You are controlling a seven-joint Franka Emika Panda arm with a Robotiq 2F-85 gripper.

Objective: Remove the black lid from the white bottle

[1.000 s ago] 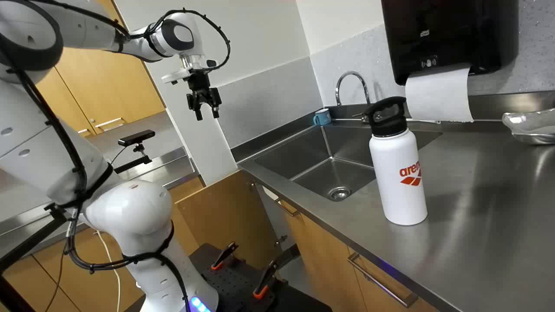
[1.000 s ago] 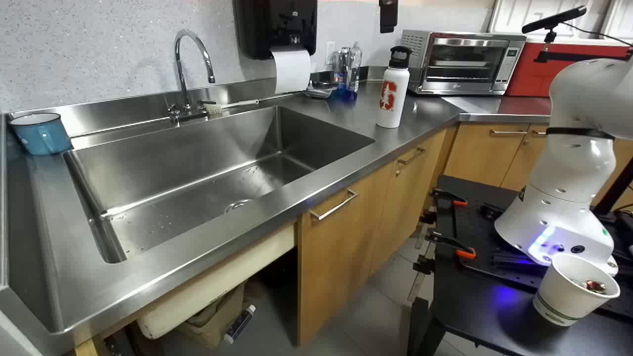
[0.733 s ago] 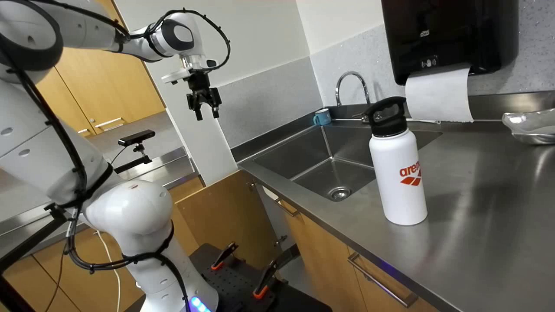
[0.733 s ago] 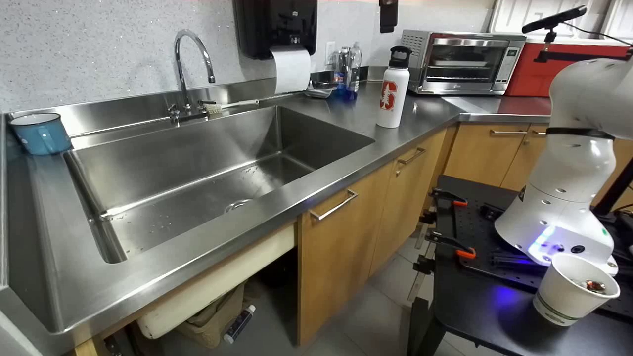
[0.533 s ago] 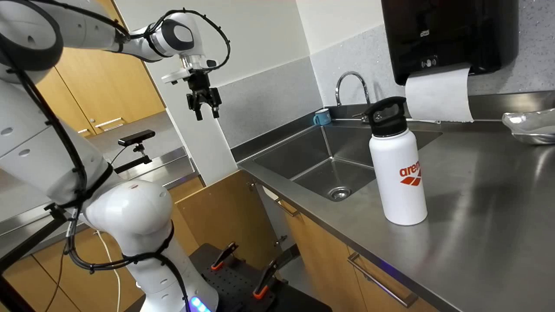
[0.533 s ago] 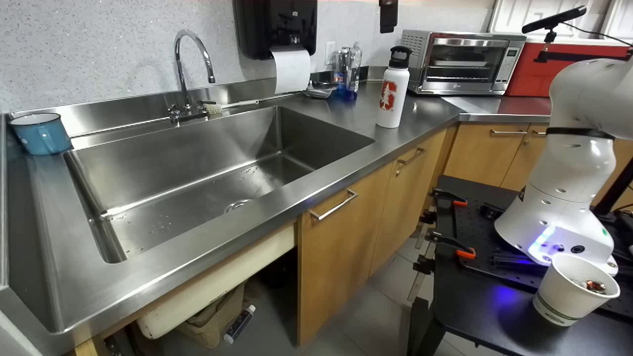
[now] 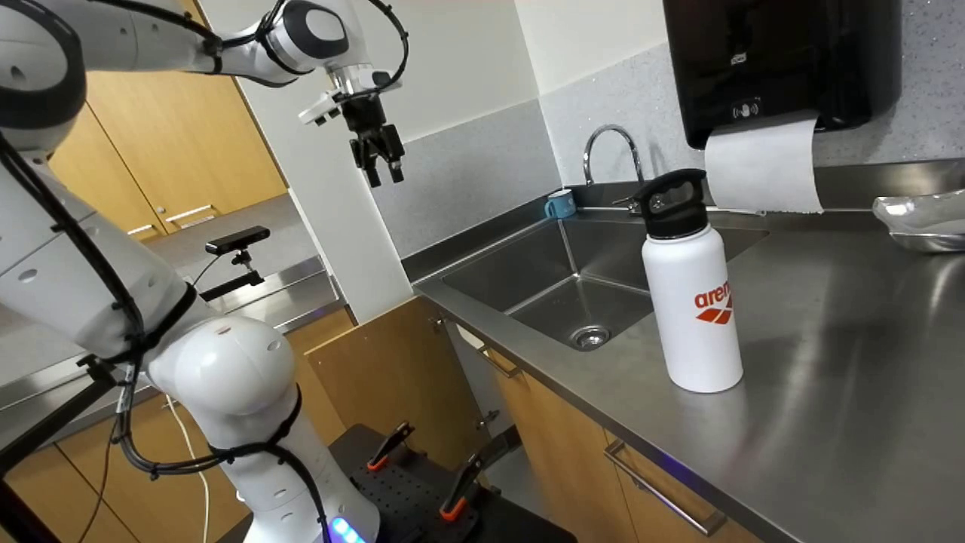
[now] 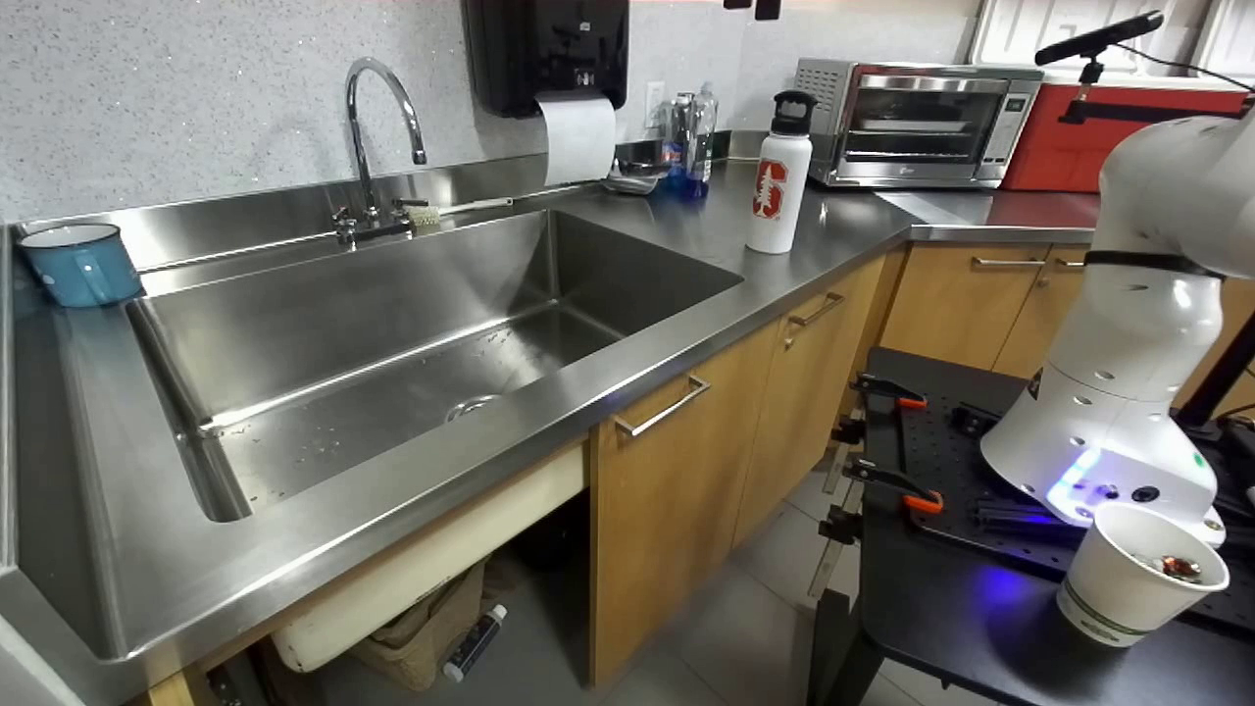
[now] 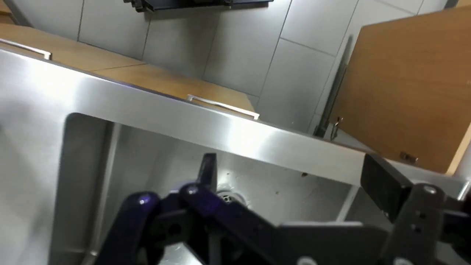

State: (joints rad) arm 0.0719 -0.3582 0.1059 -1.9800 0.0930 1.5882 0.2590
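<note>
The white bottle (image 7: 695,317) stands upright on the steel counter, with a red logo on its side; it also shows in an exterior view (image 8: 780,196). The black lid (image 7: 673,207) with its loop handle sits on top of the bottle, also seen in an exterior view (image 8: 792,114). My gripper (image 7: 385,178) hangs fingers down in the air, well apart from the bottle and higher than the lid. In the wrist view the gripper (image 9: 289,165) is open and empty above the sink. Only the fingertips (image 8: 752,6) show at the top edge in an exterior view. Bottle and lid are out of the wrist view.
The steel sink (image 8: 549,365) lies beside the bottle, with a faucet (image 7: 612,130) behind it. A black towel dispenser (image 7: 784,68) hangs on the wall behind the bottle. A blue mug (image 8: 82,265) stands at the sink's far end. A toaster oven (image 8: 922,126) stands past the bottle.
My gripper and arm have moved: up and to the right in an exterior view, with the fingertips higher at the top edge in the other. The bottle and lid have not moved.
</note>
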